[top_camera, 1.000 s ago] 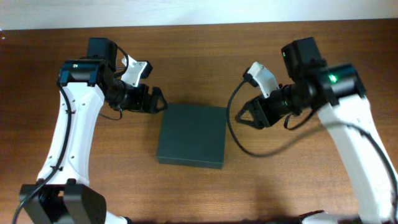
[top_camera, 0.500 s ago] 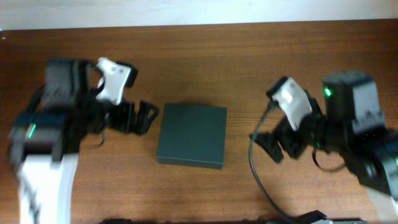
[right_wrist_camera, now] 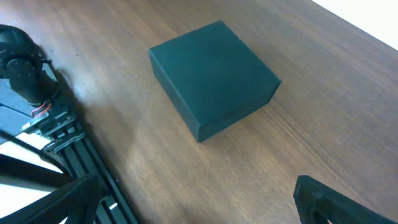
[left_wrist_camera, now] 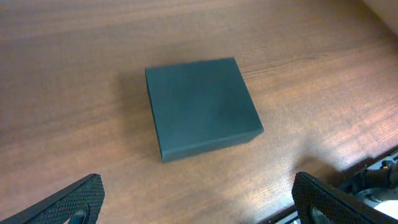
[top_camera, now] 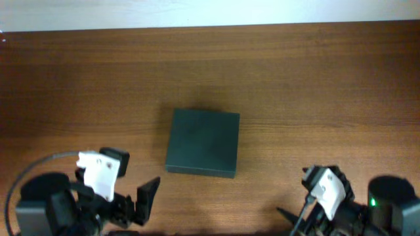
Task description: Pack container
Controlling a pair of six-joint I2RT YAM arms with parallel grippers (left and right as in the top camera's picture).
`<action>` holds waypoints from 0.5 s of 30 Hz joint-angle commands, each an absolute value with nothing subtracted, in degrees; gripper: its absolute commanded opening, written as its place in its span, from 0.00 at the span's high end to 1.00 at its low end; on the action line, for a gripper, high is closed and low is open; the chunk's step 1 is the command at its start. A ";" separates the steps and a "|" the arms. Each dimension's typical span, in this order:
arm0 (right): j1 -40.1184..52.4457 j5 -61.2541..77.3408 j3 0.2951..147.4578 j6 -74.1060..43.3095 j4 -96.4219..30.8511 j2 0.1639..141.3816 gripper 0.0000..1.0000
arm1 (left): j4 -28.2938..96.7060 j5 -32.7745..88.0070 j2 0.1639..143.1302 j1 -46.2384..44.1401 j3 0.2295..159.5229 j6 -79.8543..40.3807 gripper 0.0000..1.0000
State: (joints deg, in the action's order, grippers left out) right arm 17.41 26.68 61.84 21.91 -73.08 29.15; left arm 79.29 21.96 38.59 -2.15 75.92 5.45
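Observation:
The container (top_camera: pixel 202 151) is a dark green-black flat box lying shut in the middle of the wooden table. It also shows in the left wrist view (left_wrist_camera: pixel 202 107) and in the right wrist view (right_wrist_camera: pixel 214 78). My left gripper (top_camera: pixel 141 200) is at the front left, well short of the box, open and empty; its wide-apart fingers (left_wrist_camera: pixel 68 205) frame bare wood in the left wrist view. My right gripper (top_camera: pixel 292 221) is at the front right edge, open and empty, with one finger (right_wrist_camera: pixel 336 202) showing at the lower right of the right wrist view.
The wooden table (top_camera: pixel 315 85) runs back to a pale wall strip at the top. A black rail frame (right_wrist_camera: pixel 43 134) and a motor housing (right_wrist_camera: pixel 18 56) stand along the table's front edge. Part of an arm base (left_wrist_camera: pixel 379 180) shows at the lower right.
Both arms have pulled back from either side of the box to the table's front edge. The box has not moved and stays shut.

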 commanded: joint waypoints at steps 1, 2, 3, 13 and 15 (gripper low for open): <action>17.52 28.32 60.51 20.47 -72.60 25.65 0.01 | 78.91 21.12 34.39 -2.35 73.14 4.14 0.01; 17.54 28.36 60.53 20.05 -72.60 25.30 0.01 | 78.96 21.10 33.78 -2.37 72.99 4.14 0.01; 17.52 28.32 60.55 18.90 -72.55 25.02 0.01 | 78.96 21.12 33.21 -2.37 72.95 4.12 0.01; 17.54 28.27 60.53 18.35 -72.62 24.99 0.01 | 79.18 21.58 32.80 -2.37 72.95 4.14 0.01; 17.54 28.27 60.53 18.35 -72.60 24.99 0.01 | 79.20 21.58 32.80 -2.37 72.95 4.14 0.01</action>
State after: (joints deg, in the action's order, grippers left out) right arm 17.41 27.31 60.84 19.18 -72.97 25.28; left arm 79.31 21.78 32.84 -2.15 73.32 4.86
